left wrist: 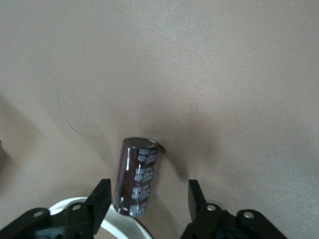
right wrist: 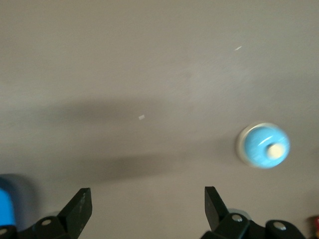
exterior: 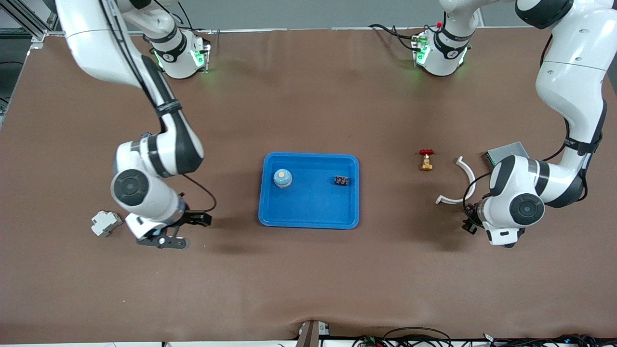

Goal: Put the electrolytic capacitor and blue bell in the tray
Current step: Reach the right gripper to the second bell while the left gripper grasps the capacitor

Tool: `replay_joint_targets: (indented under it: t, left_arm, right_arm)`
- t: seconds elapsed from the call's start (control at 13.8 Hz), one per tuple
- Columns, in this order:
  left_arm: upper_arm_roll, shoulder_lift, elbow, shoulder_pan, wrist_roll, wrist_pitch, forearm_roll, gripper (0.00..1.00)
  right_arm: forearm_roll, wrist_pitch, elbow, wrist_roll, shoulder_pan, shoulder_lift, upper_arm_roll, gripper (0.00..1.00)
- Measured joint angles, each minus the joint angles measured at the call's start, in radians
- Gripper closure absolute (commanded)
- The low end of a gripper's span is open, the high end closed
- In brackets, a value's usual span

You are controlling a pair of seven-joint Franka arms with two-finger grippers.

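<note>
Now the left gripper, fingers apart, straddles the electrolytic capacitor on the table to pinch it, while the spread right gripper moves over its own end.

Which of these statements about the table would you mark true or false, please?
1. The electrolytic capacitor lies on the table between the fingers of the left gripper. True.
2. The right gripper is shut on a bell. False: its fingers are open with nothing between them.
3. A blue bell sits in the tray. True.
4. The red-handled valve is in the tray. False: it stands on the bare table, between the tray and the left arm's end.
</note>
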Motion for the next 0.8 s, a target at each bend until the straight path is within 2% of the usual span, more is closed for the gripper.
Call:
replay_joint_targets:
  t: [0.07, 0.14, 0.22, 0.51, 0.8]
  left_arm:
    - [0.002, 0.002, -0.005, 0.0, 0.0, 0.003, 0.004, 0.66]
    - [0.004, 0.002, -0.012, 0.001, 0.0, 0.009, 0.005, 0.9]
    - [0.005, 0.002, -0.018, 0.002, 0.0, 0.015, 0.005, 1.0]
    - [0.005, 0.001, -0.023, 0.0, 0.0, 0.02, 0.005, 1.0]
    - [-0.026, -0.029, -0.008, -0.001, -0.001, -0.001, 0.004, 1.0]
  right_arm:
    - [0.0, 0.012, -0.007, -0.054, -0.026, 0.0, 0.0, 0.0]
    - [0.0, 0.034, -0.022, -0.109, -0.056, 0.0, 0.0, 0.0]
    - [0.0, 0.066, -0.044, -0.166, -0.09, 0.0, -0.001, 0.0]
    - [0.0, 0.21, -0.149, -0.317, -0.203, 0.001, 0.001, 0.0]
    - [0.002, 0.324, -0.222, -0.335, -0.22, 0.001, 0.005, 0.0]
